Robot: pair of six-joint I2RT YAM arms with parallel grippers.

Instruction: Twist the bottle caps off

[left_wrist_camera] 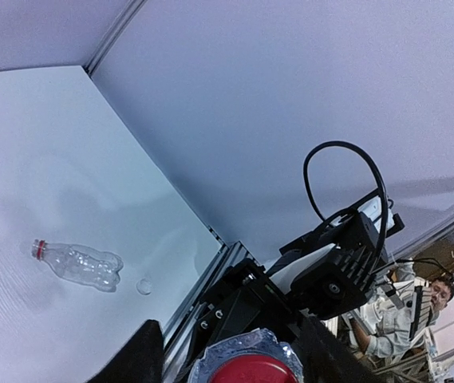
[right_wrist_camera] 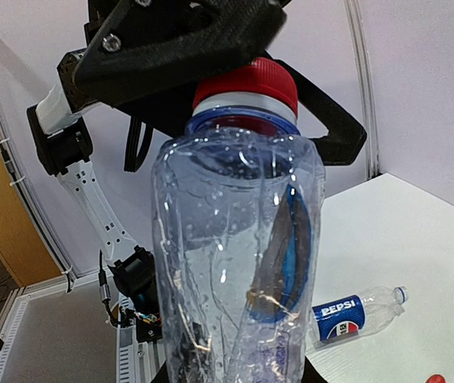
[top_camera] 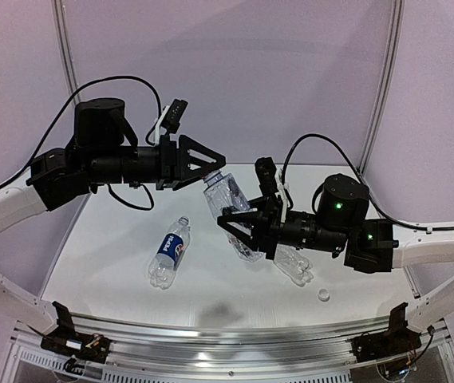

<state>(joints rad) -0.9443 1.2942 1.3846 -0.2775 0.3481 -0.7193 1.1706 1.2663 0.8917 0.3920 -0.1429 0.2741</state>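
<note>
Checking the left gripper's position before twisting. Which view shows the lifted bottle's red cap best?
Right wrist: the red cap sits large and side-on, the left gripper open around it. Left wrist shows only its top at the frame's bottom edge. Top external: too small, hidden inside the gripper.

Looks like a robotics lab or test booth. Closed in by plain pale panels point(top_camera: 234, 80) in metal framing around a white table point(top_camera: 107, 263), aluminium rail point(top_camera: 234, 339) along the near edge. Outside the enclosure, a seated person point(left_wrist_camera: 386, 313) beside more equipment.
</note>
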